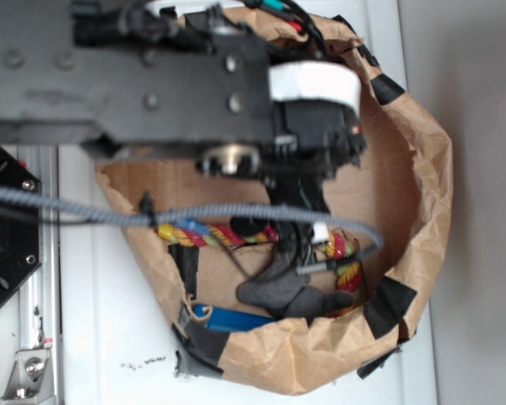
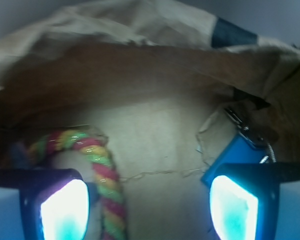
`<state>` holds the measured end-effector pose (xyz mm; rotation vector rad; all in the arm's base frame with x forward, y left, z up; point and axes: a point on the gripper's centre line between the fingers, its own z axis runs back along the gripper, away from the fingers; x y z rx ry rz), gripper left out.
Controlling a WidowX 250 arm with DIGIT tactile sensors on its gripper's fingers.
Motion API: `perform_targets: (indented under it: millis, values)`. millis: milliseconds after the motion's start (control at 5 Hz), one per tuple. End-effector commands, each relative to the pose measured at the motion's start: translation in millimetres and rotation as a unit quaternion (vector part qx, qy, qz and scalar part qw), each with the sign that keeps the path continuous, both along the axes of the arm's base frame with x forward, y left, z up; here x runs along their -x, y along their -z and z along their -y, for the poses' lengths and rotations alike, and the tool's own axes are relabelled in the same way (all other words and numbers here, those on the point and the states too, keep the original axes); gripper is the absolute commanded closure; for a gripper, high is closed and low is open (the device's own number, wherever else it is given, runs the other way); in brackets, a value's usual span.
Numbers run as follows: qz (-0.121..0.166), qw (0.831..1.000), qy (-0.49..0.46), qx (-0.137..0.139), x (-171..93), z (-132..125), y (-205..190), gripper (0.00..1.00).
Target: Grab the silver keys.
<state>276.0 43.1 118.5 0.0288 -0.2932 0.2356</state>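
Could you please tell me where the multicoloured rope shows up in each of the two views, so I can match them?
Exterior: the multicoloured rope lies across the middle of the enclosure, under the arm, running from centre-left to the right.
Wrist: it curves through the lower left of the picture.
Shared landmark: the brown paper wall patched with black tape.
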Motion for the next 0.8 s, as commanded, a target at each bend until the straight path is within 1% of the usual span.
perform_targets:
  millis: [0,200,400,600]
  values:
    - [0.017,0.998,-0.058,-0.023,-13,-33,25,0.00]
    - [0.019,0.997,-0.069,-0.035,-12,-40,36,0.00]
    - [0.027,0.997,-0.066,-0.034,-8,-44,32,0.00]
    - [0.054,0.995,-0.067,-0.049,-4,-50,17,0.00]
